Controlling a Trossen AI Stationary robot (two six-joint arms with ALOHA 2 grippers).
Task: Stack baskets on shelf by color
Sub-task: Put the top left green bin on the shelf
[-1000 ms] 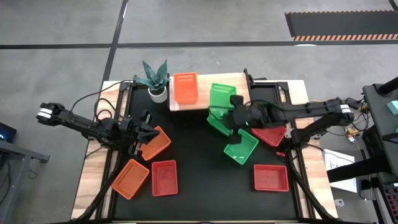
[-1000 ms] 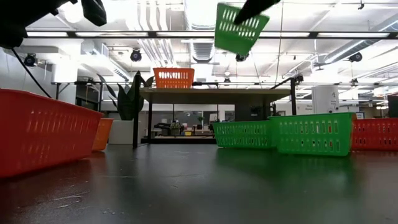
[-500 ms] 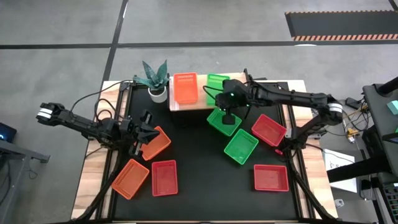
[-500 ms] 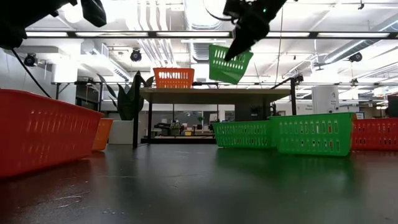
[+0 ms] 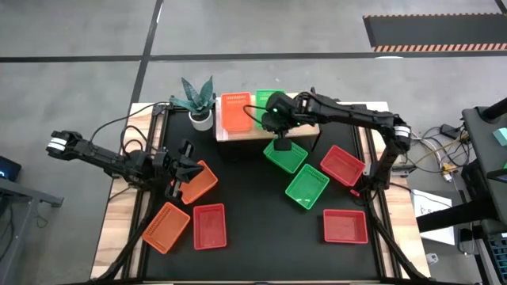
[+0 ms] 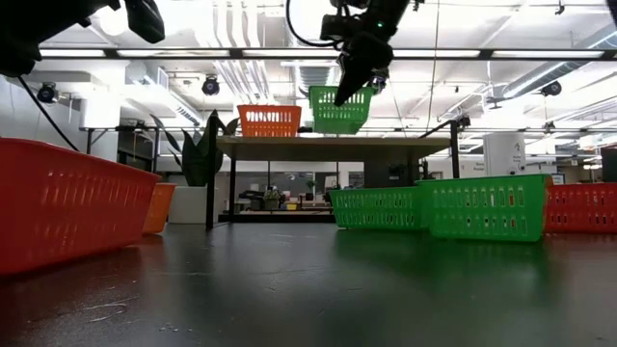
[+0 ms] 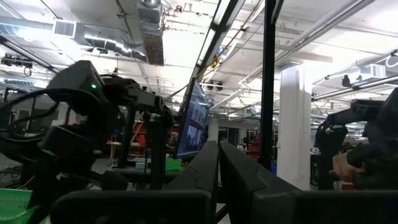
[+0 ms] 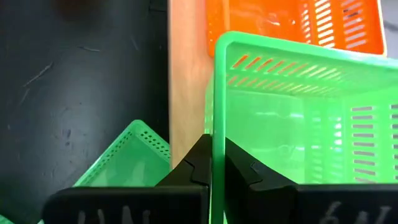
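Up on the shelf (image 5: 305,101), your right hand (image 5: 277,111) has just carried a green basket (image 6: 339,108) over beside the orange basket (image 5: 235,111), still pinching its rim. Let go next. Your left hand (image 5: 181,168) waits closed, far away.

Grey concrete floor (image 5: 79,32) surrounded the bench; a striped dark mat (image 5: 432,30) lay upper right; ceiling ducts (image 6: 241,67), perhaps pipes, ran overhead.

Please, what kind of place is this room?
Probably a robotics lab or workshop hall: exposed ceiling ducts and strip lights, a bare concrete floor, and monitors and other equipment standing behind the table.
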